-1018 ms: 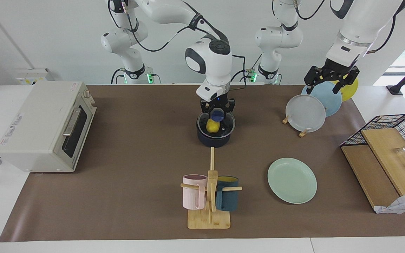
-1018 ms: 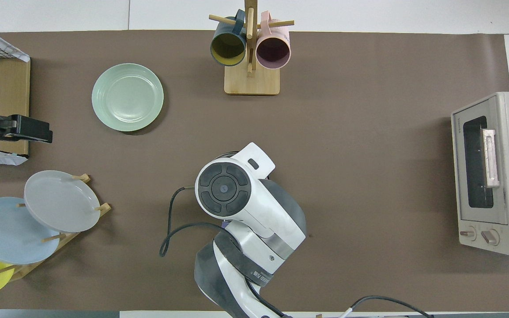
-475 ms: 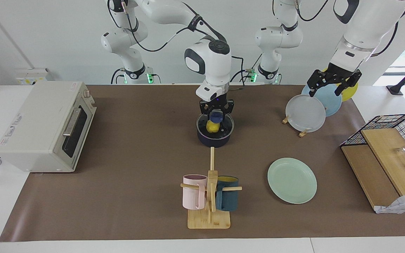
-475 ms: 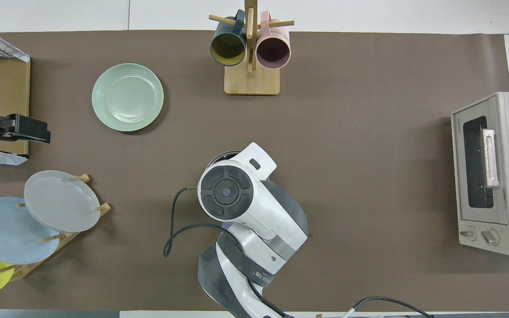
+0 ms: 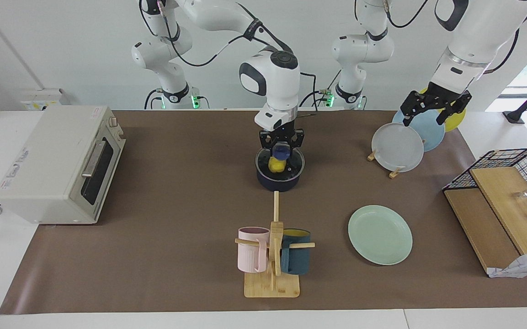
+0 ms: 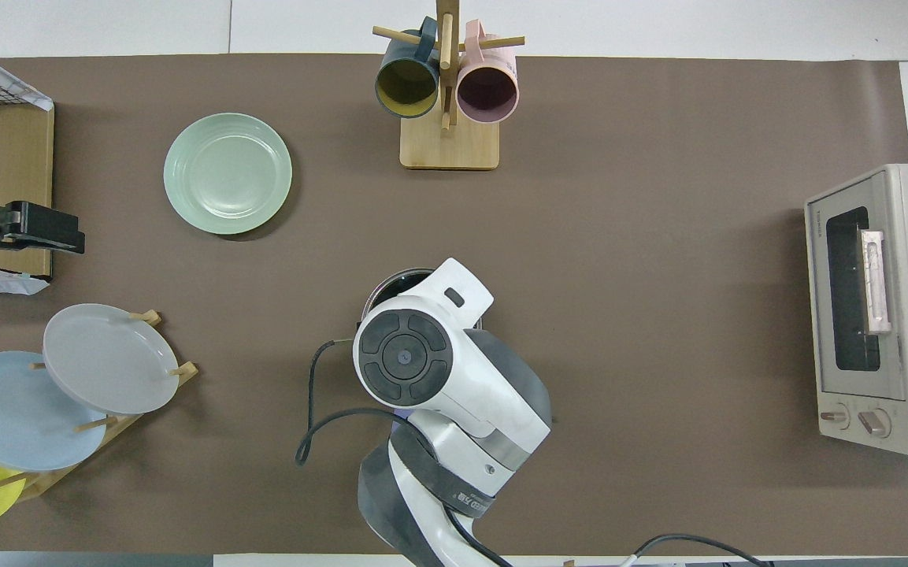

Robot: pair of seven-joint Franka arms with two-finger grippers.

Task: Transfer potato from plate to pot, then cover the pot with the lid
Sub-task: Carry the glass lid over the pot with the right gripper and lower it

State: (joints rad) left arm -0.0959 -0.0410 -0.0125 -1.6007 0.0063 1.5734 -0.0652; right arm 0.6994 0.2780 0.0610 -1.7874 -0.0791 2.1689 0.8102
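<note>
the right end effector stands over the pot, its fingers closed on the blue knob of the glass lid. the lid looks seated, or very nearly seated, on the pot's rim. through the glass the potato shows inside the pot, so the mint-green plate, farther from the robots than the pot and toward the left arm's end of the counter, lies bare. in the overhead view the right arm's wrist covers most of the pot, and only an arc of its rim shows.

the main risk, as i judge it, is in the release. if the lid sits slightly off-centre on the pot, opening the fingers could let it tip or slide off the rim. if the fingers drag on the knob while rising, they could lift the lid askew or nudge the light pot along the counter. the potato looks tall in the pot, so it might hold the lid up on one edge. the mug stand, farther from the robots than the pot, has a long wooden peg pointing toward the pot, so a forward exit could clip it.

the left end effector waits with fingers spread, empty, over the upright plates in the rack, beside the pot toward the left arm's end.
</note>
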